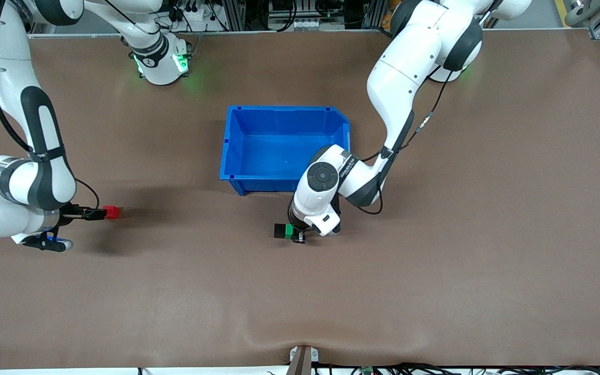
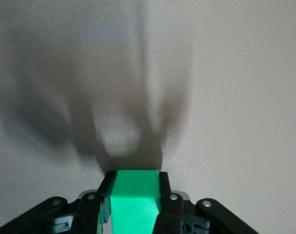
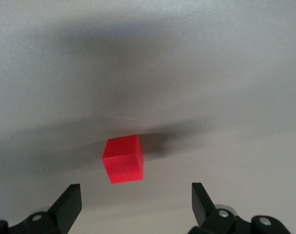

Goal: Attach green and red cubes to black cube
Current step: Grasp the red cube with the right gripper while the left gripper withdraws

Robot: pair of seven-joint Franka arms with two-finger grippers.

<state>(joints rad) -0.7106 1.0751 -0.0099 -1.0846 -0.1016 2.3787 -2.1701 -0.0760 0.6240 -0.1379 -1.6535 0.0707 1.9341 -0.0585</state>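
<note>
Brown tabletop fills the scene, with a blue bin (image 1: 284, 143) at its middle. Left gripper (image 1: 296, 234) sits at the bin's six o'clock, nearer the front camera, fingers pinching the green cube (image 1: 289, 229), which touches the black cube (image 1: 279, 230). Toward the right arm's end, the right gripper (image 1: 91, 213) has its fingers (image 3: 69, 204) spread wide, the red cube (image 1: 112, 212) just off their tips, one flat side turned toward them. No legible writing on the cubes.
</note>
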